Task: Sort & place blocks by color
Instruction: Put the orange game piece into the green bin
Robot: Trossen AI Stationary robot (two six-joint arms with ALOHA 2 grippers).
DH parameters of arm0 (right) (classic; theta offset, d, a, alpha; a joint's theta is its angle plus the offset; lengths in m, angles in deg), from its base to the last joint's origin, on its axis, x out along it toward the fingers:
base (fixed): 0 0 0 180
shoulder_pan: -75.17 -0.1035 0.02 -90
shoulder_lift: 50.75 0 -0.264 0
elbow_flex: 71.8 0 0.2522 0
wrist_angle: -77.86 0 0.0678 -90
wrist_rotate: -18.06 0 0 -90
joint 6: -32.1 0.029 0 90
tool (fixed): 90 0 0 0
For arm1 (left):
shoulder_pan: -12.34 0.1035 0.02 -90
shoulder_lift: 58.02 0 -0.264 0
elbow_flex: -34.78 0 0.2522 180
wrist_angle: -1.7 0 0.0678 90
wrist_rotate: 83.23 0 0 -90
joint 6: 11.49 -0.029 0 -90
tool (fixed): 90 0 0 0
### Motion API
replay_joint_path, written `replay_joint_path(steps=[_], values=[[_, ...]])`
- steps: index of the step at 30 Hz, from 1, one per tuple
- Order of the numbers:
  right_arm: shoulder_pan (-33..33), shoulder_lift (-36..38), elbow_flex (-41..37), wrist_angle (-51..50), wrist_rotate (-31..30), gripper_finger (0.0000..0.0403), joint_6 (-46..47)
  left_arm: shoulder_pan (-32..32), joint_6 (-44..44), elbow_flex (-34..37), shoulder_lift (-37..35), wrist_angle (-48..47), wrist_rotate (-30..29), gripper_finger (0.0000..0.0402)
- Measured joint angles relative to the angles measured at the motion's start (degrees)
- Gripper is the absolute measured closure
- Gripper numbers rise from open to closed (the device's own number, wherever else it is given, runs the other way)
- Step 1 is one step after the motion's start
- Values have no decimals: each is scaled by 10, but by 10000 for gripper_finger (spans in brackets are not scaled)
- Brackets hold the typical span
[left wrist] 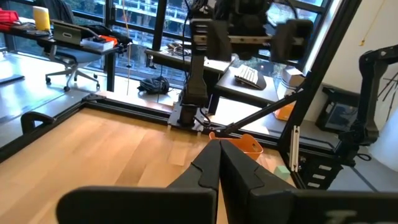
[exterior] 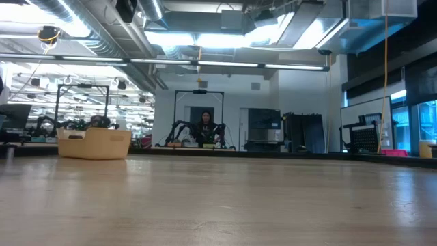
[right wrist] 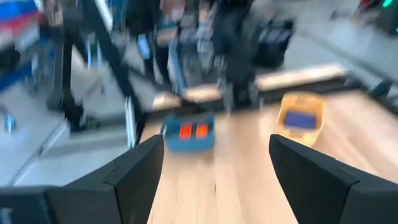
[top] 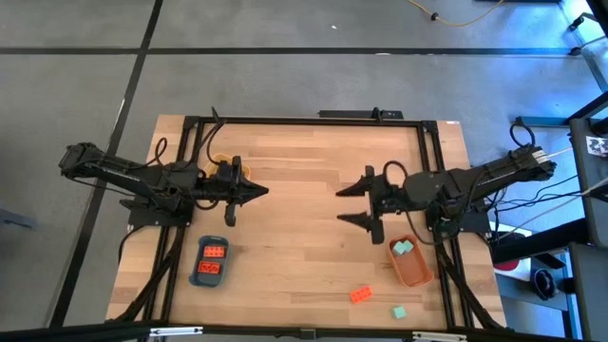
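While both arms hover mid-bench between picks, the right gripper [top: 353,203] holds its jaws apart and the left gripper [top: 263,191] is closed, empty. Next: retrieve the loose orange-red block [top: 360,294] or teal block [top: 400,312] near the bench's front edge.

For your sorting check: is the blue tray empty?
No: in the high view the blue tray holds two orange-red blocks.
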Motion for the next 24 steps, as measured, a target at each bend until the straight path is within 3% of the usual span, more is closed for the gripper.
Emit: replay_joint_path(steps=[7, 11, 16, 24], values=[[-57, -81, 123, -214, 67, 109, 50, 0, 1, 0, 0, 0, 0, 401], [-101, -123, 149, -276, 119, 109, 101, 0, 1, 0, 0, 0, 0, 401], [-162, -182, 149, -331, 170, 109, 125, 0, 1, 0, 0, 0, 0, 402], [-229, -302, 149, -345, 175, 109, 90, 0, 2, 0, 0, 0, 0, 402]])
